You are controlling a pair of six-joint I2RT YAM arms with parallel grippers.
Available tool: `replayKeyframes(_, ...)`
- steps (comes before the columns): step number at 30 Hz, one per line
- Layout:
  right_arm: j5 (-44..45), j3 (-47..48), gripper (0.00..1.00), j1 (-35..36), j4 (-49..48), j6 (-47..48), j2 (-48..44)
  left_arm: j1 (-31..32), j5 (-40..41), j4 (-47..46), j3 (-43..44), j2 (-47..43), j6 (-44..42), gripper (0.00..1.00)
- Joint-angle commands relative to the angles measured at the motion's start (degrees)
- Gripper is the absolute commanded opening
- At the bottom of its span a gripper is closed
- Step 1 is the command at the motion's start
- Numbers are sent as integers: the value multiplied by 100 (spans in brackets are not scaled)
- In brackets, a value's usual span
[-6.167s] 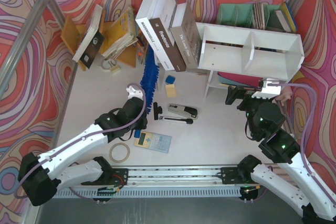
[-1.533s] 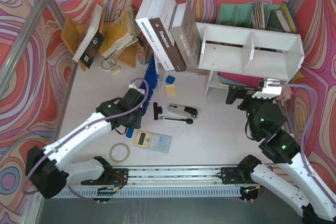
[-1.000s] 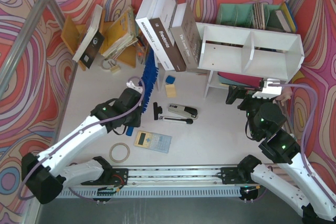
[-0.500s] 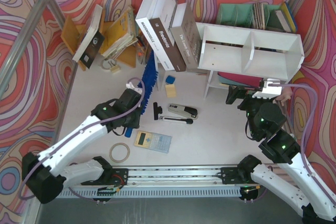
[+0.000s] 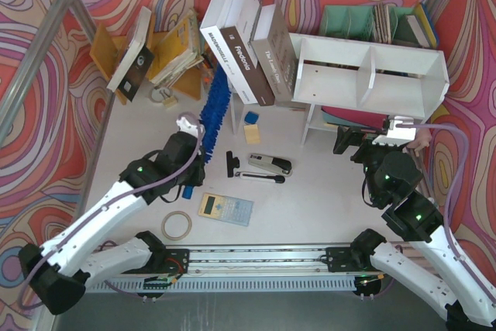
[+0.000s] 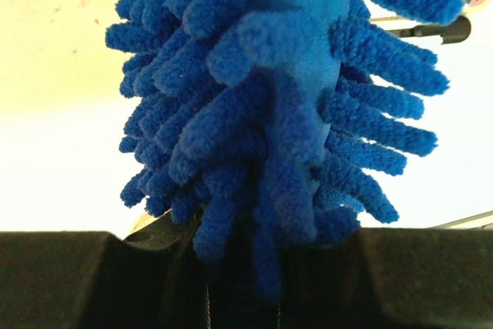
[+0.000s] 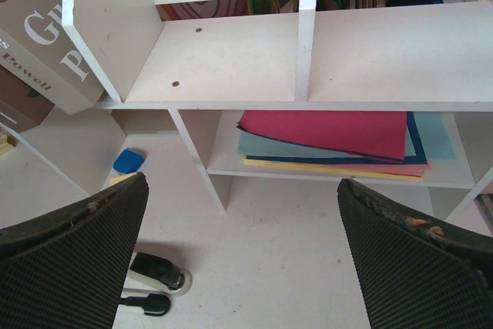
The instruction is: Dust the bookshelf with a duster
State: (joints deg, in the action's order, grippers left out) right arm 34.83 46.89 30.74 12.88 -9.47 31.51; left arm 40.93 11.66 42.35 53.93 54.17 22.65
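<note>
The duster's fluffy blue head (image 5: 216, 104) rises at a slant left of the leaning books, and it fills the left wrist view (image 6: 269, 90). My left gripper (image 5: 191, 153) (image 6: 246, 283) is shut on the duster's handle just below the head; the handle itself is hidden by the dark jaws. The white bookshelf (image 5: 333, 75) (image 7: 231, 59) stands at the back right, both upper compartments bare. My right gripper (image 5: 361, 145) (image 7: 243, 260) hangs open in front of the lower level, with nothing between its fingers (image 7: 69, 252).
Large books (image 5: 248, 44) lean against the bookshelf's left end. A stapler (image 5: 270, 163), a calculator (image 5: 225, 208), a tape roll (image 5: 177, 225) and a small blue block (image 5: 251, 118) lie on the table. Coloured folders (image 7: 323, 132) lie on the lower level. A teal organizer (image 5: 349, 21) and an orange rack (image 5: 108, 52) stand behind.
My left arm has swung left and back with the duster, whose head now stands higher and further left. The right arm has not moved.
</note>
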Motion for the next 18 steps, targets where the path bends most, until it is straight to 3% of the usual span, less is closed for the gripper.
replayKeyframes(1,15,-40,99,2,-38,-70,-31,21,-324,-106,-25,465,-119,0)
replayKeyframes(11,37,-24,99,2,-34,-58,-64,21,-773,249,134,1610,-173,0)
replayKeyframes(18,33,-31,99,2,-45,-48,-49,21,-722,311,164,1783,-150,0)
